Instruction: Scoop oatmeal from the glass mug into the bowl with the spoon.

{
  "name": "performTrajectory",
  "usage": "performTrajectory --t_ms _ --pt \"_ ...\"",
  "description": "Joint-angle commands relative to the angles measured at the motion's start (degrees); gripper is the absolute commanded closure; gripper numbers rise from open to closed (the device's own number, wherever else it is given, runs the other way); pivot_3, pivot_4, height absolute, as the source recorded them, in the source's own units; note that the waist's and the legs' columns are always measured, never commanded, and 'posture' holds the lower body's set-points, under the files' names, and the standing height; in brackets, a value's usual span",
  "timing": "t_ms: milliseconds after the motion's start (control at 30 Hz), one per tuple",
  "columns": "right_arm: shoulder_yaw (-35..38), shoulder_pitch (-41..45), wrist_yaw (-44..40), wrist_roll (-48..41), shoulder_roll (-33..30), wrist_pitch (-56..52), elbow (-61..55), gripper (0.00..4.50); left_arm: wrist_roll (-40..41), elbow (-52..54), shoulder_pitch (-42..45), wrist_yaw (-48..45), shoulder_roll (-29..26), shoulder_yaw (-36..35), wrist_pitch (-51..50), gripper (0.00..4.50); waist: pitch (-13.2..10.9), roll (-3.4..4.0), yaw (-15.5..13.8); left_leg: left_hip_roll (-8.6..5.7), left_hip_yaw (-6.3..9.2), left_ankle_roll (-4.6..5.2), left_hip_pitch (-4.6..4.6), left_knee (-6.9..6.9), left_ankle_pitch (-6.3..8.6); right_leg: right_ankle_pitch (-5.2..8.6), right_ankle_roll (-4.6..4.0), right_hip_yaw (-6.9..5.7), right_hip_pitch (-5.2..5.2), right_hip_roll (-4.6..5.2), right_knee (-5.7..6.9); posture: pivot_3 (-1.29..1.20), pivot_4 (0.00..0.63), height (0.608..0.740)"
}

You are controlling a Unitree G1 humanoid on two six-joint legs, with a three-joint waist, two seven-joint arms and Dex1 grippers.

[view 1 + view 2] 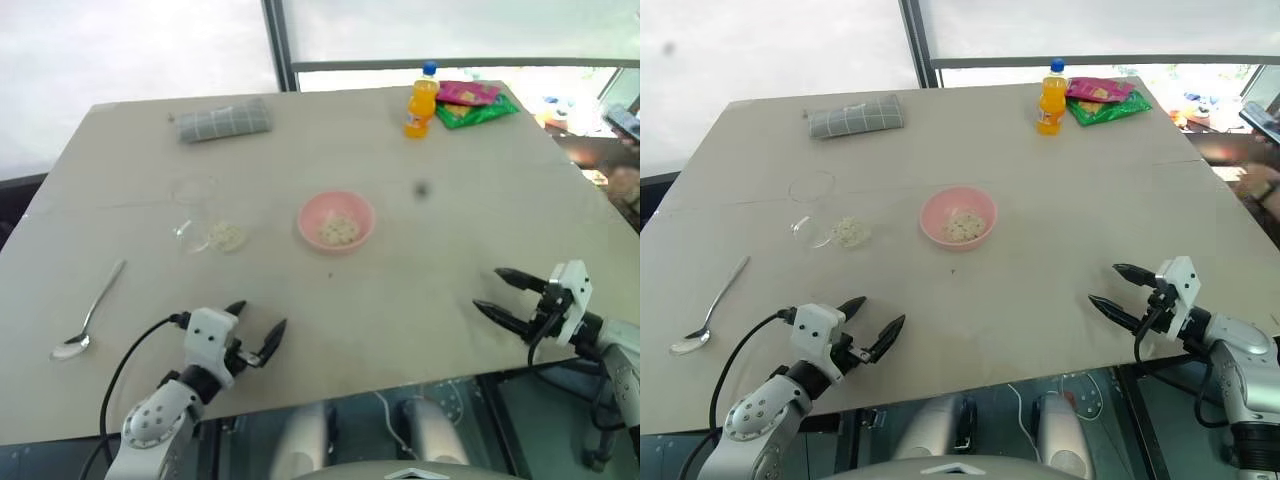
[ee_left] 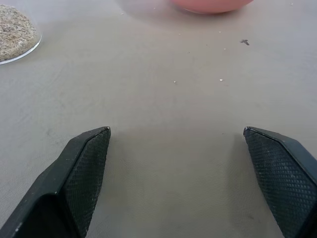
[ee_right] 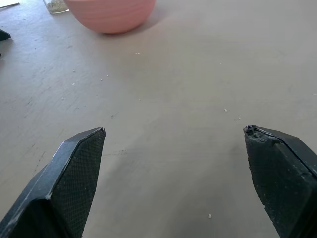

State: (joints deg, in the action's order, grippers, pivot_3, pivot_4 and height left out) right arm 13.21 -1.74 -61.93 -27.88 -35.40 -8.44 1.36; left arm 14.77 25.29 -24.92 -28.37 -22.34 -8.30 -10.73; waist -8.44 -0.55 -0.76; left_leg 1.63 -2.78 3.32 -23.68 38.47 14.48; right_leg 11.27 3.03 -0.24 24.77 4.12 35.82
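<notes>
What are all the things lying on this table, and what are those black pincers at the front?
Table: one, beige, carrying everything below.
Glass mug: one, clear, left of centre, with oatmeal in it.
Bowl: one, pink, centre, with some oatmeal inside.
Spoon: one, silver, lying near the left edge.
Folded cloth: one, grey checked, far left.
Bottle: one, orange with blue cap, upright, far right.
Snack packets: two, pink and green, beside the bottle.
Left gripper: one, black jaws open, holding nothing, near edge.
Right gripper: one, black jaws open, holding nothing, near right.
</notes>
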Motion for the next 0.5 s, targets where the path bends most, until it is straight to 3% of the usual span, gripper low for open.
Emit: performTrajectory --t_ms 33,500 --pt "0.97 0.36 -1.09 -0.28 -1.14 1.46 0.28 0.0 -0.2 0.06 -0.15 0.05 0.13 -0.02 1.28 0.06 0.0 0.0 0.0 0.0 0.0 0.0 0.0 0.0 0.0 0.0 0.0 0.0 0.0 0.0 0.0 0.0 0.15 0.74" --pt "-0.74 2.13 -1.27 1.4 -0.83 3.01 2.47 0.0 -0.82 -0.75 -1.24 1.03 2.36 0.17 4.07 0.06 0.0 0.0 0.01 -0.02 -0.01 0.0 0.01 0.01 0.0 -0.01 -0.01 0.0 -0.02 0.0 0.0 0.0 0.15 0.74"
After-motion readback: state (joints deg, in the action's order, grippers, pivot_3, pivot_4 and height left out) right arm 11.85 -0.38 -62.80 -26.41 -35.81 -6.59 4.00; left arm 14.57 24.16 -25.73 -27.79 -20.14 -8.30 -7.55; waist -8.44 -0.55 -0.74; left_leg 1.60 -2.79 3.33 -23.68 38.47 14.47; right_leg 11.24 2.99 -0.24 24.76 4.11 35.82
